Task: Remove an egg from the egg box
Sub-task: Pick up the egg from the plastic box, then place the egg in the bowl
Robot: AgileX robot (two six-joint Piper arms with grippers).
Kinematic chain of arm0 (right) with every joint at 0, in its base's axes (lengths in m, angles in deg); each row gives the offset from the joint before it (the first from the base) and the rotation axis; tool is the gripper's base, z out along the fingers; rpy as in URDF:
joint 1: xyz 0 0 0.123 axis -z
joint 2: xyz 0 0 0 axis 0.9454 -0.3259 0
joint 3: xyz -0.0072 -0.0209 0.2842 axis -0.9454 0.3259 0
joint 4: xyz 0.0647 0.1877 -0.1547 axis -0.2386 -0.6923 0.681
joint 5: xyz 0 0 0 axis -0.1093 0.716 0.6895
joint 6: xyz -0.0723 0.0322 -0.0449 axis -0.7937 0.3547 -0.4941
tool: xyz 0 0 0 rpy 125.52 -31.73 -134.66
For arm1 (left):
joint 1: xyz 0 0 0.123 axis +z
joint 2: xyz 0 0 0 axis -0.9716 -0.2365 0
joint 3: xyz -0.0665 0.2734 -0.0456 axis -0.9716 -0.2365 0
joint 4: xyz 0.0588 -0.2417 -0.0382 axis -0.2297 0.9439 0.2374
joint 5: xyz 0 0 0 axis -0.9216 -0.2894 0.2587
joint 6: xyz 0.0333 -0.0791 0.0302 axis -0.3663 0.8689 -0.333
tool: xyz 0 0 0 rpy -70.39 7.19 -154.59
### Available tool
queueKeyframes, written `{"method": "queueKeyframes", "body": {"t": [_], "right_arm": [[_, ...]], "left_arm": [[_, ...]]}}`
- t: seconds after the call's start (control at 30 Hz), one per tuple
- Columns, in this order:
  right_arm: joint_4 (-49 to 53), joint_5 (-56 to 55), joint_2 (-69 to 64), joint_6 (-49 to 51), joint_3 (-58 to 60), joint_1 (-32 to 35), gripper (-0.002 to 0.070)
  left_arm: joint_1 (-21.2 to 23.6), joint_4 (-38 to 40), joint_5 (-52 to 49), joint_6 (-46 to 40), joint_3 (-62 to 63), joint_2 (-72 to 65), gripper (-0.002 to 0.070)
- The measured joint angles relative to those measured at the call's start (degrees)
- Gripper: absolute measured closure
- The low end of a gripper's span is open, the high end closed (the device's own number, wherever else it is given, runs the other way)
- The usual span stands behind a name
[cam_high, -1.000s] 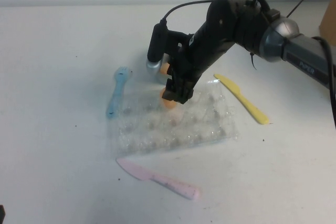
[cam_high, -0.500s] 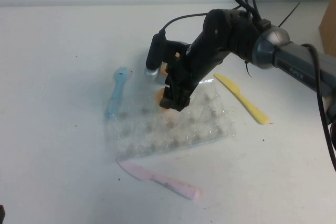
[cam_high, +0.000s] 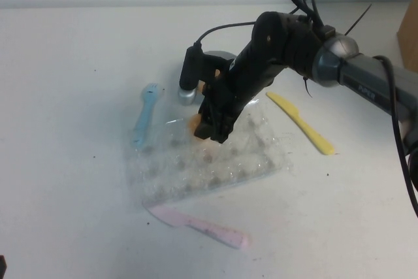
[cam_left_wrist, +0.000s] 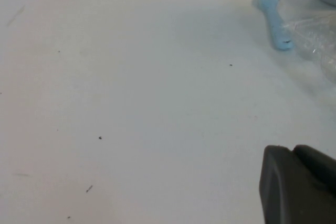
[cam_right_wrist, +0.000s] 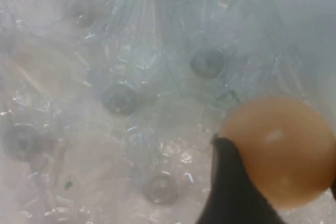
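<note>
Right gripper (cam_high: pixel 210 127) pinching egg (cam_right_wrist: pixel 277 149) above egg box (cam_high: pixel 209 155). Left gripper (cam_left_wrist: pixel 299 184) low over bare table; jaw state undeterminable.

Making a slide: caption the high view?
Right gripper grips a tan egg above the clear egg box; left gripper out of frame.

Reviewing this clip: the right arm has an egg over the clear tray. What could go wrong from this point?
The right gripper holds the egg above the egg box, and only one dark finger shows against it, near its edge, so it might slip and drop. The light box sits skewed and could snag and shift. The grey bowl lies close behind the arm, so a swing might clip it. The left gripper is parked over bare table.
</note>
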Motion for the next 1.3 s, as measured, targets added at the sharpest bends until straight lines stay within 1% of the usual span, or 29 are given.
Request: {"method": "queueKeyframes", "body": {"t": [0.13,0.3,0.47,0.57,0.73,0.83,1.0,1.17,1.23,1.3], "right_arm": [[-0.1,1.3,-0.2,-0.2,-1.9,0.0,0.0341],[-0.1,4.9,-0.2,-0.1,-8.2,0.0,0.0341],[0.5,9.1,-0.2,3.7,-15.5,0.0,0.0341],[3.7,9.2,-0.2,6.5,-19.0,0.0,0.0341],[10.5,4.3,-0.3,16.5,-20.0,0.9,0.0341],[11.8,1.0,-1.2,20.9,-20.2,2.5,0.0341],[11.5,-4.3,-4.8,23.2,-20.3,4.4,0.0341],[7.8,-7.5,-7.5,23.5,-20.3,4.5,0.0337],[6.6,-8.3,-8.0,23.5,-20.3,4.5,0.032],[6.1,-8.7,-8.6,23.5,-20.3,4.5,0.027]], "left_arm": [[0.0,0.0,0.0,0.0,0.0,0.0,0.068],[0.0,0.0,0.0,0.0,0.0,0.0,0.068],[0.0,0.0,0.0,0.0,0.0,0.0,0.068],[0.0,0.0,0.0,0.0,0.0,0.0,0.068],[0.0,0.0,0.0,0.0,0.0,0.0,0.068],[0.0,0.0,0.0,0.0,0.0,0.0,0.068],[0.0,0.0,0.0,0.0,0.0,0.0,0.068],[0.0,0.0,0.0,0.0,0.0,0.0,0.068],[0.0,0.0,0.0,0.0,0.0,0.0,0.068],[0.0,0.0,0.0,0.0,0.0,0.0,0.068]]}}
